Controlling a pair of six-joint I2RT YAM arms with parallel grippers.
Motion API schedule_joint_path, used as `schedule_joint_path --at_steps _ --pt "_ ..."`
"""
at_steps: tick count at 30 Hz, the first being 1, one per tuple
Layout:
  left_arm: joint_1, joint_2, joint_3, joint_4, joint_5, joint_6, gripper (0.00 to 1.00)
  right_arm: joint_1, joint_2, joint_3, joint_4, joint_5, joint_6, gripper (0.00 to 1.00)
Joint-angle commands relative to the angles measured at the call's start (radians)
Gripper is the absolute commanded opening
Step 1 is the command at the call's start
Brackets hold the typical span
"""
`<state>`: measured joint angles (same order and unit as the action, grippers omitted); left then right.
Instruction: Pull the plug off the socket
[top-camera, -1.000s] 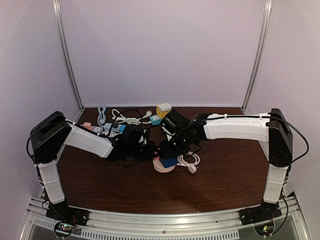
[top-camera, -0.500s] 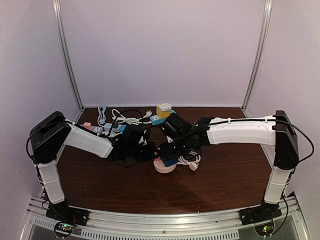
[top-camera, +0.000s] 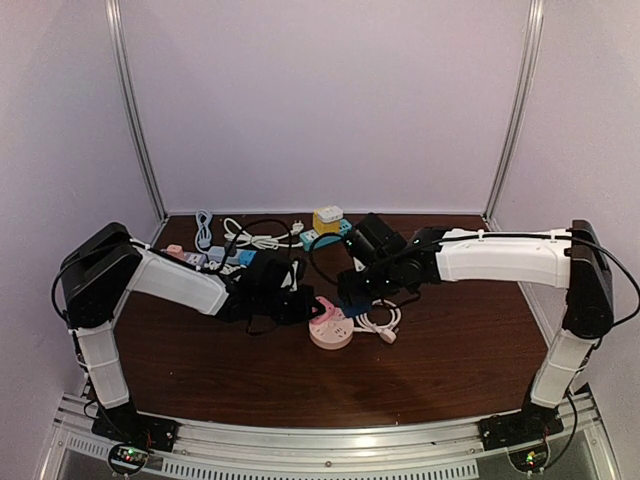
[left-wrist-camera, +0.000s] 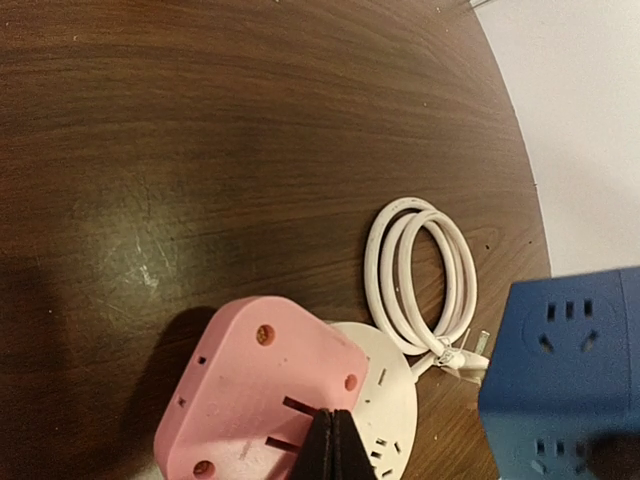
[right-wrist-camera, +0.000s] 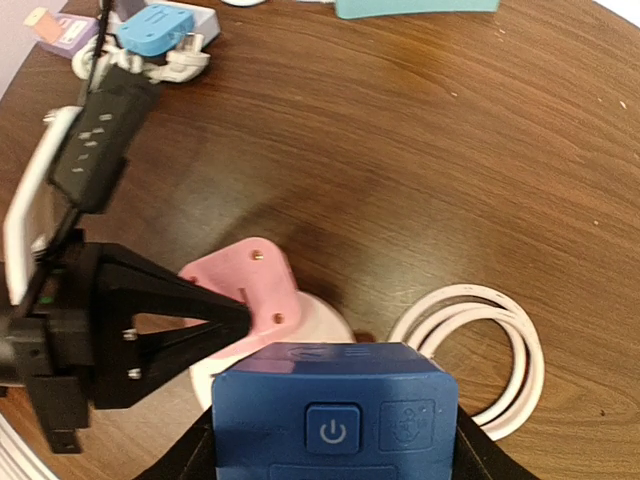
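- top external: the pink socket block (top-camera: 330, 328) lies on a round white base (top-camera: 332, 341) near the middle of the desk (top-camera: 450, 370). the left gripper (top-camera: 308, 306) reaches in from the left and meets the block's left edge. the right gripper (top-camera: 356, 298) hangs just above and to the right of the block, carrying the blue cube plug (top-camera: 354, 305). a coiled white cable (top-camera: 378, 322) lies just beside the base on its right. spare power strips (top-camera: 325, 222) line the desk's far edge.
- left wrist: the left gripper's fingers (left-wrist-camera: 322, 450) are clenched together to a point and rest on the pink socket block (left-wrist-camera: 250, 390) beside its two slots, grasping nothing. the blue cube plug (left-wrist-camera: 565, 370) stands apart from the block at lower right, with the cable coil between them.
- right wrist: the right gripper's fingers flank the blue cube plug (right-wrist-camera: 335, 425) and grasp it. only the white base shows between the plug and the block.
- progress, as a judgement: the plug is already off the socket, with the block pinned down. what is left is probably to carry the plug clear, set it down and let go.
- containers: none is in view.
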<state>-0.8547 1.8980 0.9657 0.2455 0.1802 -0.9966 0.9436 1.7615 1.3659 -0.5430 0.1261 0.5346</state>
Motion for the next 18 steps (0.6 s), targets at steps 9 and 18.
schedule_joint_path --at_steps 9,18 --pt "0.005 -0.081 0.139 -0.418 0.053 0.165 0.14 -0.352 -0.157 -0.131 0.202 -0.039 0.005 0.21" --pt "0.005 -0.238 0.141 -0.395 0.080 0.269 0.43 -0.664 -0.102 -0.244 0.492 -0.315 0.055 0.24"
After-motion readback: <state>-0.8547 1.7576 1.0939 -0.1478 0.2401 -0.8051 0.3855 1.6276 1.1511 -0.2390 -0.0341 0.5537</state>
